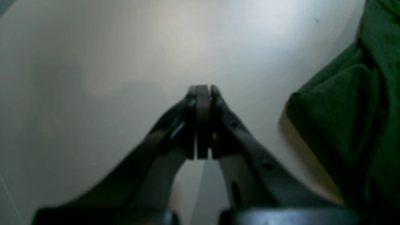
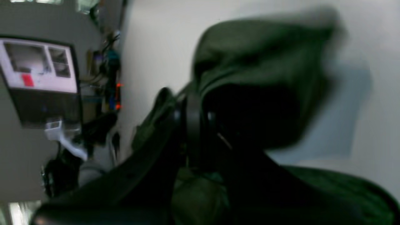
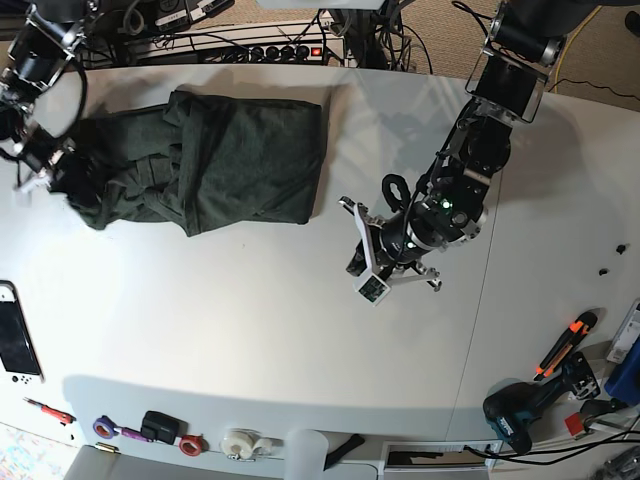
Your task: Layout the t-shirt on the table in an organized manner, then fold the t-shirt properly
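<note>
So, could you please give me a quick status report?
Left gripper shut, empty, over bare table. Right gripper shut on t-shirt edge. Shirt bunched, not laid flat. Nothing in the way.

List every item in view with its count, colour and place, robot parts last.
t-shirt: one, dark green, bunched at the table's far left in the base view
table: one, white, under everything
handheld console: one, black and white, left edge
tape rolls: a few, mixed colours, near edge
power drill: one, black and teal, near-right corner
utility knife: one, orange and black, right side
left end effector: shut, empty, mid-table
right end effector: shut on the t-shirt's left end
</note>
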